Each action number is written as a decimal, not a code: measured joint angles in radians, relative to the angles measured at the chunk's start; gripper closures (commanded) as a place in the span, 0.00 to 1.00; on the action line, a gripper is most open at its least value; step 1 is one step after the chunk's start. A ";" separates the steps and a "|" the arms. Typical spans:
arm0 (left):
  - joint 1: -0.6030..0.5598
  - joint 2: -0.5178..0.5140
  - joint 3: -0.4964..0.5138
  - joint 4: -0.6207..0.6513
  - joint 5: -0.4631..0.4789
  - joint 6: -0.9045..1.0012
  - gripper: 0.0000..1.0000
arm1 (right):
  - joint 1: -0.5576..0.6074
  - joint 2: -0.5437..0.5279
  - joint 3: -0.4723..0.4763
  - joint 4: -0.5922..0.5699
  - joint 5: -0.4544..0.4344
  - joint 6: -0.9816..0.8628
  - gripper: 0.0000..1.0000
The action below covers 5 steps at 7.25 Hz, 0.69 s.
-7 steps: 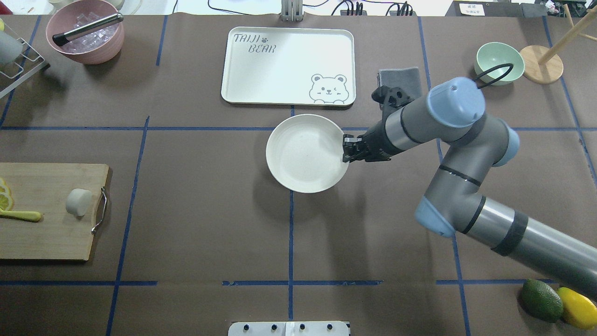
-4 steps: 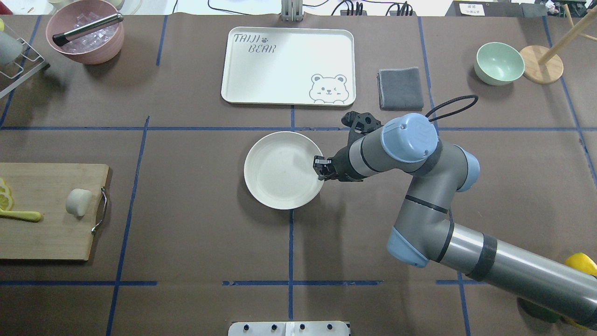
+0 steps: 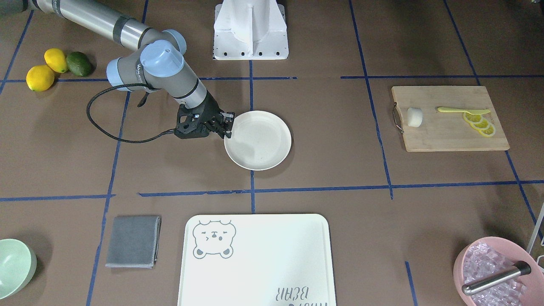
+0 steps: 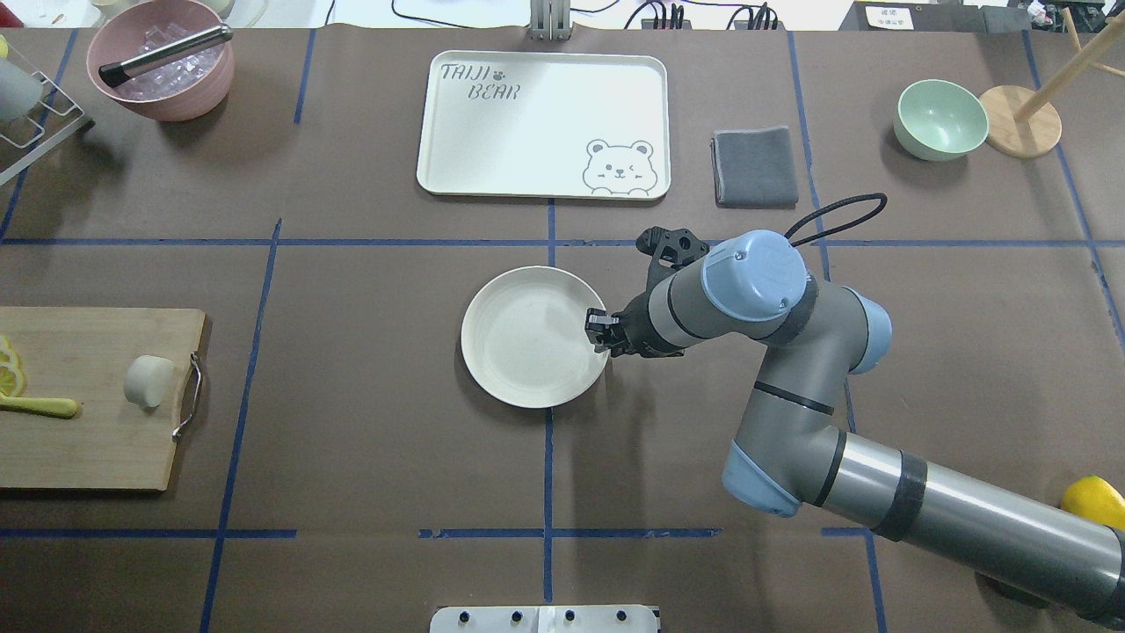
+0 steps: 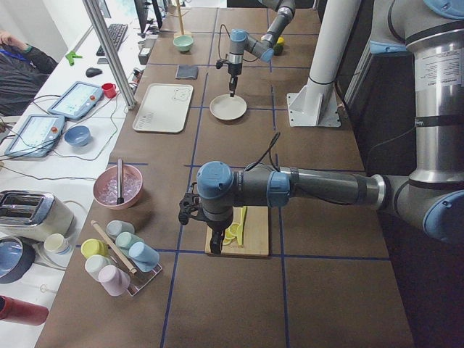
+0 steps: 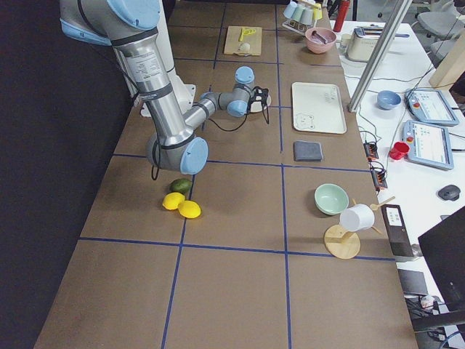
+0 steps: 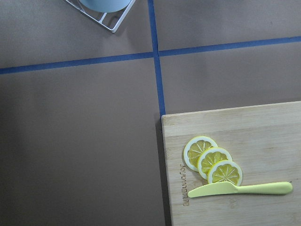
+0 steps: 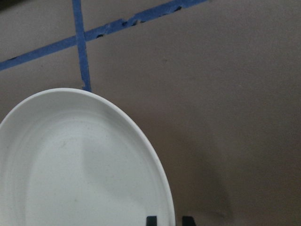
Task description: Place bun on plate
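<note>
The bun point(image 4: 148, 381) is a small white lump on the wooden cutting board point(image 4: 88, 440) at the left; it is also on the board in the front view point(image 3: 415, 117). The cream plate point(image 4: 527, 338) sits low at the table's middle. My right gripper point(image 4: 599, 330) is opening at its right rim. In the right wrist view two fingertips point(image 8: 150, 220) straddle the plate rim point(image 8: 160, 179). My left gripper point(image 5: 216, 243) hangs over the board's far end; only the left side view shows it, so I cannot tell its state. The left wrist view does not show the bun.
Lemon slices point(image 7: 212, 162) and a yellow knife point(image 7: 240, 189) lie on the board. A bear-print tray point(image 4: 543, 123), a grey cloth point(image 4: 754, 167) and a mint bowl point(image 4: 940, 119) are behind the plate. A pink bowl of ice point(image 4: 161, 60) stands at the back left.
My right gripper has carried the plate left and toward the robot's side of the table, and lower. The bun and the board have not moved.
</note>
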 measured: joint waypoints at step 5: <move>0.000 0.001 0.001 0.000 0.000 0.000 0.00 | 0.215 0.000 0.050 -0.239 0.173 -0.195 0.00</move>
